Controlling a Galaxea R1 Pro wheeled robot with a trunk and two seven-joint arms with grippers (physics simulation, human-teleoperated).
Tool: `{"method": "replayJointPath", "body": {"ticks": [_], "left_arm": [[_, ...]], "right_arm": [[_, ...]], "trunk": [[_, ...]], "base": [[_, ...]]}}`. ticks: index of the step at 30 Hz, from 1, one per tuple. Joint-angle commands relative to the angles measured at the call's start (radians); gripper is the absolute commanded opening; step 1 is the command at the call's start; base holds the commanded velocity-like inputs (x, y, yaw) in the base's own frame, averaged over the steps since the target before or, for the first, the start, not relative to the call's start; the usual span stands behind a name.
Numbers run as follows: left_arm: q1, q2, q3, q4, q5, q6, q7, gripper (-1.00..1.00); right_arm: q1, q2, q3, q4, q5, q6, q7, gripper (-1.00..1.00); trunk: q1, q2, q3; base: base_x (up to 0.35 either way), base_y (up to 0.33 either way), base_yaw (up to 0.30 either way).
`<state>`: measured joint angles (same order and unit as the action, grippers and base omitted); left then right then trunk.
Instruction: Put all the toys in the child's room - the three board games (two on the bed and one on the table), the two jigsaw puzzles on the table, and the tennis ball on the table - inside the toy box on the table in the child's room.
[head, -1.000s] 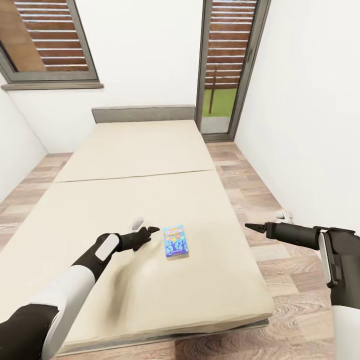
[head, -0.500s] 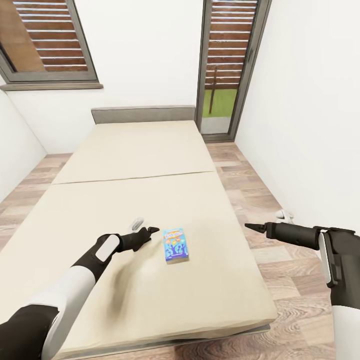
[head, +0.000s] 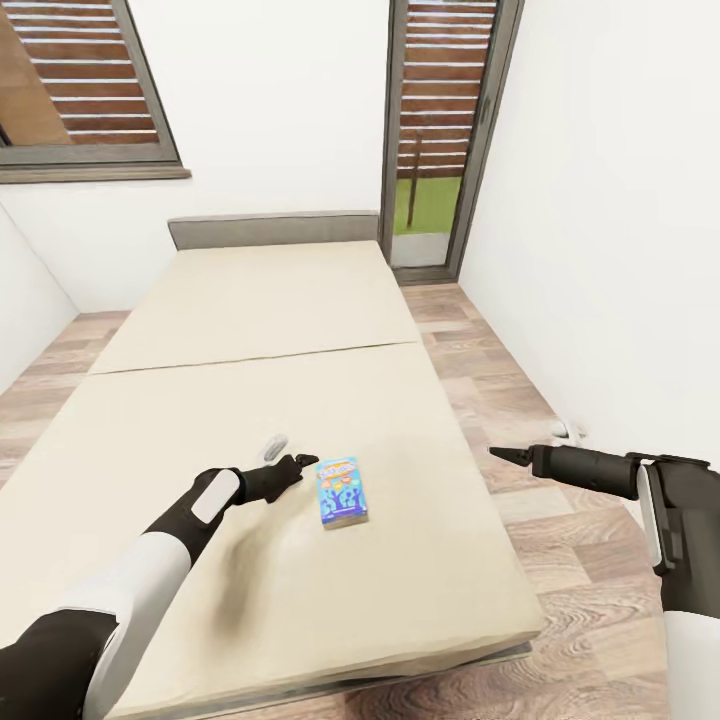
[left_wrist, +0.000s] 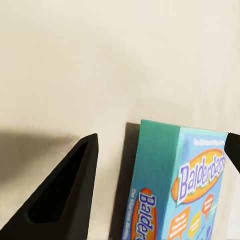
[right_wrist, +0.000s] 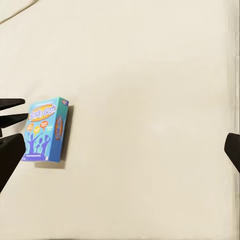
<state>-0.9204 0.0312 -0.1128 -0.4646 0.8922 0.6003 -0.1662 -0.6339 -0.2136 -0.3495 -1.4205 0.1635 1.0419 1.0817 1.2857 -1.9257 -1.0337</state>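
The bed (head: 250, 400) takes up most of the child's room, its beige mattress running lengthwise away from the robot toward the grey headboard (head: 272, 230), with wood-plank floor (head: 540, 500) open along its right side. On the near half of the mattress lies the blue cartoon-printed board game (head: 342, 492), titled "Balderdash", flat on its back and well in from every edge, its long axis pointing roughly toward the headboard.

The left claw (head: 296, 464) hovers low over the mattress just to the left of the box, near its far corner; in the left wrist view one dark finger (left_wrist: 65, 190) stands beside the box's long teal side, and the jaws look parted, though how wide is hard to judge. The right claw (head: 500, 455) hangs out past the bed's right edge over the floor, well apart from the box, jaws spread and holding nothing.

The left arm is plainly the nearer. A short sideways reach to the right should bring its jaws astride the box's narrow width, and bare mattress on all sides leaves room for that.
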Motion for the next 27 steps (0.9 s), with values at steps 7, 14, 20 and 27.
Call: {"method": "replayJointPath", "body": {"ticks": [7, 14, 20, 27], "left_arm": [[0.0, 0.001, -0.005, 0.0, -0.003, 0.001, -0.002, 1.0], [-0.001, 0.0, -0.005, 0.0, -0.003, 0.002, -0.002, 1.0], [-0.001, 0.0, -0.005, 0.0, -0.003, 0.005, -0.004, 1.0], [-0.001, 0.0, -0.005, 0.0, -0.003, 0.006, -0.007, 1.0]], "right_arm": [[-0.001, 0.0, -0.001, 0.0, 0.011, 0.005, 0.01, 1.0], [-0.001, 0.0, 0.0, 0.0, 0.011, 0.005, 0.01, 1.0], [-0.001, 0.0, -0.001, 0.0, 0.011, 0.005, 0.01, 1.0], [-0.001, 0.0, -0.001, -0.001, 0.01, 0.005, 0.01, 1.0]], "trunk": [[0.0, 0.0, -0.001], [0.0, 0.0, -0.001], [0.0, 0.0, -0.001], [0.0, 0.0, -0.001]], "base": [[0.001, 0.0, -0.216], [0.0, 0.0, -0.245], [0.0, 0.0, -0.253], [0.0, 0.0, -0.165]]}}
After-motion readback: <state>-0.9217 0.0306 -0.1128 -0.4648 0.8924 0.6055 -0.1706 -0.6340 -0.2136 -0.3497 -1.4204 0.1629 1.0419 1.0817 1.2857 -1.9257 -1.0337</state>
